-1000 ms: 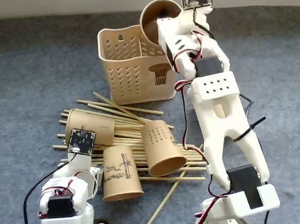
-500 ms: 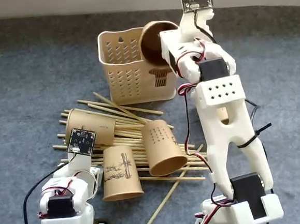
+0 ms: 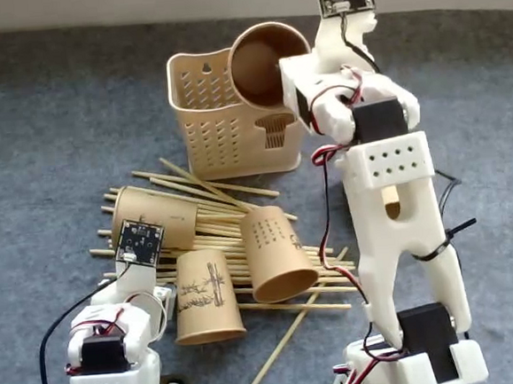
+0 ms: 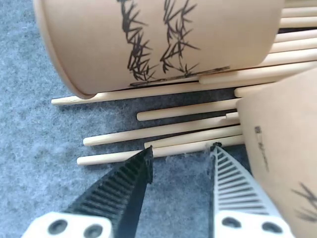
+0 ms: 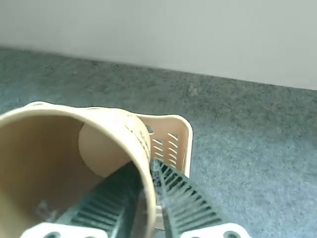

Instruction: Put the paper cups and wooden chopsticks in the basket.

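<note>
A tan slotted basket [image 3: 224, 123] stands at the back of the grey carpet. My right gripper [image 3: 289, 65] is shut on the rim of a paper cup [image 3: 262, 62], held tilted above the basket's right corner. In the right wrist view the gripper [image 5: 148, 171] pinches the cup's wall [image 5: 59, 163], with the basket [image 5: 171, 136] behind. Three paper cups [image 3: 156, 216] [image 3: 207, 294] [image 3: 277, 253] lie on a pile of wooden chopsticks [image 3: 232, 213]. My left gripper [image 4: 181, 156] is open low over the chopsticks [image 4: 163, 129], between two of these cups [image 4: 158, 39] [image 4: 282, 158].
Grey carpet covers the table, with a pale wall along the back. One chopstick [image 3: 290, 336] lies apart near the front, between the two arm bases. Open carpet lies left of the basket and pile.
The right arm has brought the held cup down and left, still over the basket's right corner, mouth turned more upward. The left arm has not moved.
</note>
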`<action>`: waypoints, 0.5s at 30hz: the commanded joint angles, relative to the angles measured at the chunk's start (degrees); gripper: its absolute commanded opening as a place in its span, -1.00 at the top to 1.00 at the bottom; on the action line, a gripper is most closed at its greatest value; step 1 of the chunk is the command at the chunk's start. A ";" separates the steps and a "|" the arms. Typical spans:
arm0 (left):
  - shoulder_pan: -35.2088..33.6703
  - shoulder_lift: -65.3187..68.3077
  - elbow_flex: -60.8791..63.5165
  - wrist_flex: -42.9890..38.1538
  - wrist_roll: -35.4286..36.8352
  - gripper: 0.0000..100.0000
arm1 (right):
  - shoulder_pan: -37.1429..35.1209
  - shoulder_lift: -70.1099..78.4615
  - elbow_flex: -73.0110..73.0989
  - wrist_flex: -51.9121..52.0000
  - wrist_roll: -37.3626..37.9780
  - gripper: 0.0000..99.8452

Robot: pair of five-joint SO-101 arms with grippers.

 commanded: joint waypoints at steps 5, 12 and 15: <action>0.75 -0.31 1.10 0.18 -0.18 0.62 | 2.33 7.52 -17.45 12.18 -0.26 0.99; 0.75 -0.31 1.10 0.18 -0.18 0.62 | 4.62 14.90 -25.36 18.07 -0.18 0.99; 0.75 -0.31 1.10 0.18 -0.18 0.62 | 4.70 15.52 -27.12 19.91 0.00 0.98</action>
